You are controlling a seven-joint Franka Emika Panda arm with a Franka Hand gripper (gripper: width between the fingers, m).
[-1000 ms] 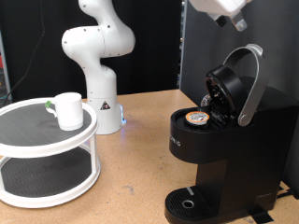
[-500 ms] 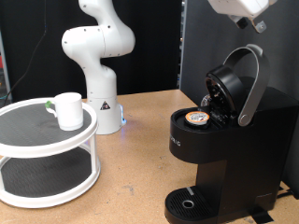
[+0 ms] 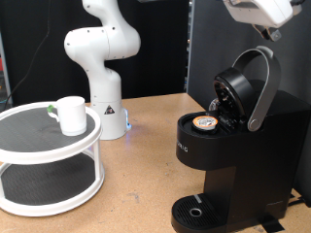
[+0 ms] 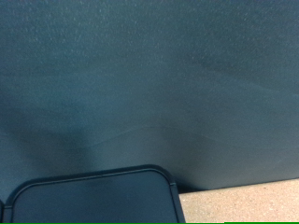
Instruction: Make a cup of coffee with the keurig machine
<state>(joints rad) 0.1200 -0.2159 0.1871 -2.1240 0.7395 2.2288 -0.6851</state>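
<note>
The keurig machine (image 3: pixel 228 146) stands at the exterior view's right, its silver-grey handle (image 3: pixel 260 87) raised and its lid open. A foil-topped pod (image 3: pixel 204 122) sits in the open chamber. The cup (image 3: pixel 71 114), a white mug, stands on the top tier of a round white stand (image 3: pixel 49 160) at the left. My gripper (image 3: pixel 267 24) is at the top right edge, high above the machine and partly cut off by the frame. Nothing shows between its fingers. The wrist view shows no fingers, only a dark backdrop and a dark rounded-corner top (image 4: pixel 93 196).
A white robot arm (image 3: pixel 102 58) stands at the back centre beside the stand, with a blue light at its base. A black panel (image 3: pixel 204 39) rises behind the machine. Tan tabletop (image 3: pixel 136 194) lies between stand and machine, and a strip of it shows in the wrist view (image 4: pixel 243 203).
My gripper has drifted towards the exterior view's right and slightly down, a little further into frame. The machine, pod and cup have not moved.
</note>
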